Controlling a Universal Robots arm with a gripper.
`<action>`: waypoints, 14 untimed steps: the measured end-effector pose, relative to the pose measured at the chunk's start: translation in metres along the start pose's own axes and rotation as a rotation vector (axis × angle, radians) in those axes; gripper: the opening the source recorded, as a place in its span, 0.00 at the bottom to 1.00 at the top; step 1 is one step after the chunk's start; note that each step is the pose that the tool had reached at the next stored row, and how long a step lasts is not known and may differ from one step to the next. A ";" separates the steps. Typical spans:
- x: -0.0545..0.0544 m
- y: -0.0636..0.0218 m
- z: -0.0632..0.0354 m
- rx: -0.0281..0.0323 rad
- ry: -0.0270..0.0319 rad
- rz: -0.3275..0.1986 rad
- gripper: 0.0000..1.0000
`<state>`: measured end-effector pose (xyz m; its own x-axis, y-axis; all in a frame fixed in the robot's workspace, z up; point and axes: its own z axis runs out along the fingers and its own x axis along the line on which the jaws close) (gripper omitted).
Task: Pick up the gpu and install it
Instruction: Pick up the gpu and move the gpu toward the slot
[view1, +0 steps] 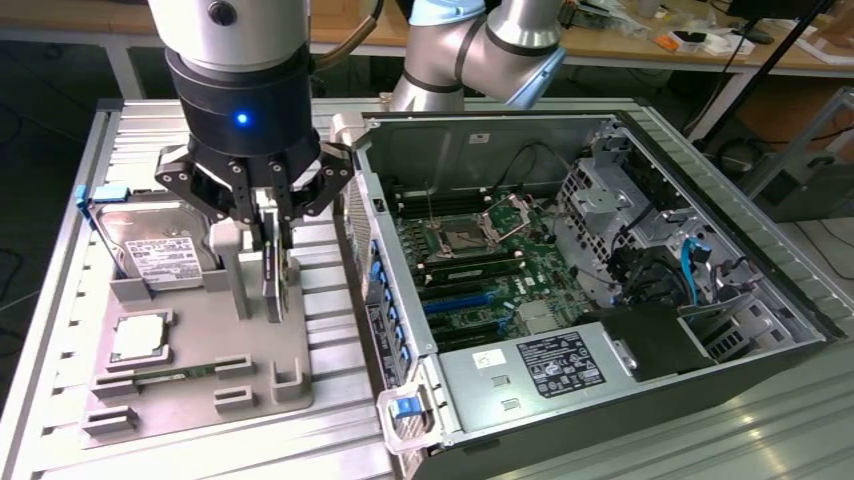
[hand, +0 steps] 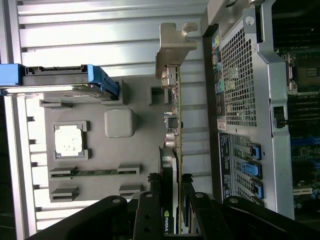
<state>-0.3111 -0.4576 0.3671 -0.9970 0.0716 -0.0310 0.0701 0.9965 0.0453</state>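
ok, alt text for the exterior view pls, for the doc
Robot gripper closed on the gpu, which is held on edge above a grey fixture tray. A hard drive and CPU chip sit in the same tray; an open PC case lies at the exterior view's right.

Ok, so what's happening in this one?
The robot arm's tool is closed on the gpu, which hangs on edge above the gray parts tray beside the open computer case. The card is not in the case yet. A hard drive and a CPU chip sit in the tray.
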 end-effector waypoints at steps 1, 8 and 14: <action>0.000 0.0000 -0.0002 0.0000 0.0000 0.000 0.27; 0.000 0.0001 -0.0017 0.0000 0.0000 0.000 0.27; 0.000 0.0001 -0.0031 0.0002 0.0000 0.000 0.27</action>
<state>-0.3111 -0.4577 0.3703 -0.9970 0.0715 -0.0310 0.0701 0.9965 0.0451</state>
